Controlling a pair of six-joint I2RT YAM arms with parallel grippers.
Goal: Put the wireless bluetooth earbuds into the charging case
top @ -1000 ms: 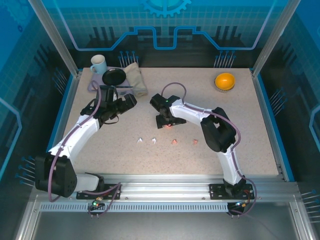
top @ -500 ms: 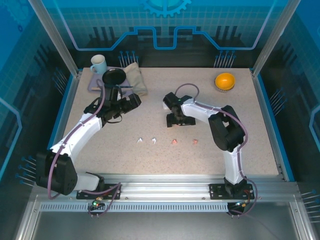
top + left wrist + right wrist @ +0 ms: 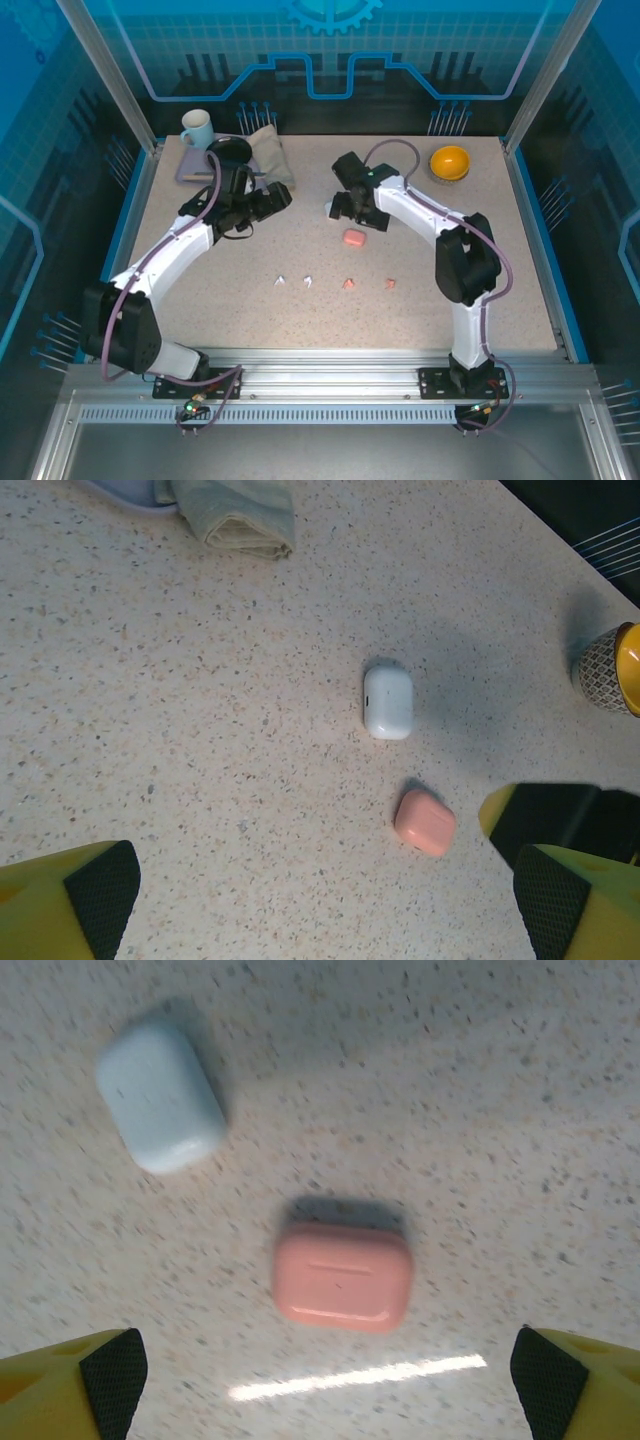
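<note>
Progress is judged barely begun. From above, two white earbuds (image 3: 282, 281) and two pink earbuds (image 3: 348, 284) are seen in a row on the table (image 3: 500, 300), none housed, apart from the closed pink case (image 3: 353, 238). At the left wrist, the left gripper (image 3: 322, 895) is spread wide and empty, and a shut white case (image 3: 388, 702) is seen ahead. At the right wrist, the right gripper (image 3: 328, 1375) is likewise held wide above both cases.

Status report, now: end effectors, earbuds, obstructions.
Left end effector open, empty. Right end effector open, clear of closed salmon-pink plastic charging case. Four tiny earbuds, white and pink, loose on speckled table. Nothing blocking them.
</note>
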